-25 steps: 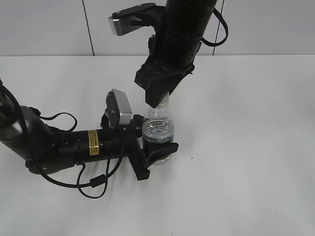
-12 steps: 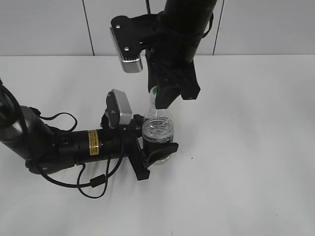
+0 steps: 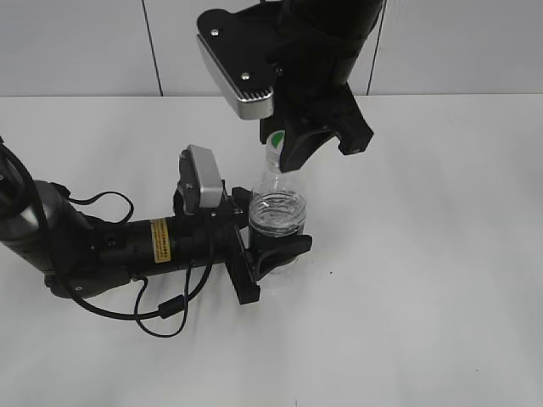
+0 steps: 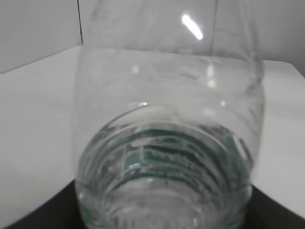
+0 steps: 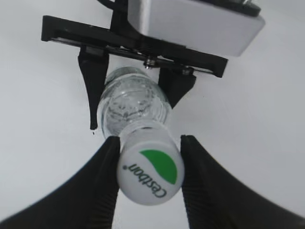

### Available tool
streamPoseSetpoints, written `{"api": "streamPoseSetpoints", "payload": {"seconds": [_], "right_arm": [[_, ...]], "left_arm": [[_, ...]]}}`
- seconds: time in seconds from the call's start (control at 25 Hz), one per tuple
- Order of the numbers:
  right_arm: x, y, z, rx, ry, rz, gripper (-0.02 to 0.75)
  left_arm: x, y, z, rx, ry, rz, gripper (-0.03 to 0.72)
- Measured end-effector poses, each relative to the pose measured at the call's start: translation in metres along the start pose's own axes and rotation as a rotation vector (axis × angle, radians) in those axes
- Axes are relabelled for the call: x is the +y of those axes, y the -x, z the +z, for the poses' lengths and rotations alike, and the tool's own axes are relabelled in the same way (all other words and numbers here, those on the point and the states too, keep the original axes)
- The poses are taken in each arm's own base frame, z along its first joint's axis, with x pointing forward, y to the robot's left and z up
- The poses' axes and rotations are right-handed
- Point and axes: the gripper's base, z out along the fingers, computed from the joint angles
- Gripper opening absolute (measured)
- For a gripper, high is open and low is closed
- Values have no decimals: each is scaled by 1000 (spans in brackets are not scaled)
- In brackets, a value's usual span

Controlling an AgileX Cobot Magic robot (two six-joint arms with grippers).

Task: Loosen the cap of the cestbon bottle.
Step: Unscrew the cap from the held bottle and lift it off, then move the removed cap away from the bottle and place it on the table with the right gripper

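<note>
The cestbon bottle (image 3: 278,212) stands upright on the white table, clear with a ribbed wall (image 4: 167,143). My left gripper (image 3: 270,227) lies along the table and is shut on the bottle's lower body; its black fingers (image 5: 93,95) flank the bottle in the right wrist view. The white cap (image 3: 273,141) with the green half-circle and "Cestbon" lettering (image 5: 151,167) sits on the neck. My right gripper (image 3: 276,149) comes down from above and is shut on the cap, one finger on each side (image 5: 148,181).
The white table (image 3: 424,254) stretches out to the right and front. The left arm's black cable (image 3: 161,318) loops on the table by its body. Grey wall panels (image 3: 76,42) stand behind. The right arm's silver camera housing (image 3: 237,68) hangs above the bottle.
My right gripper has turned about the cap; its camera housing swung round to the front left and the cap's green mark came into sight. The left gripper still holds the bottle.
</note>
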Motion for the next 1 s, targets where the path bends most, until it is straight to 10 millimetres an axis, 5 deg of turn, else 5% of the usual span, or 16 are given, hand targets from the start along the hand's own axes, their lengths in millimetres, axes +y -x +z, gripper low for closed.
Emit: {"api": "streamPoseSetpoints", "payload": {"seconds": [0.48, 0.76, 1.0], "right_arm": [[0, 3, -13, -7, -35, -28, 294], [4, -12, -37, 68, -129, 761, 294], [6, -60, -49, 92, -210, 1316, 294]], "left_arm": [[1, -9, -1, 61, 16, -15, 401], [1, -9, 0, 60, 23, -18, 401], [2, -11, 0, 52, 37, -30, 401]]}}
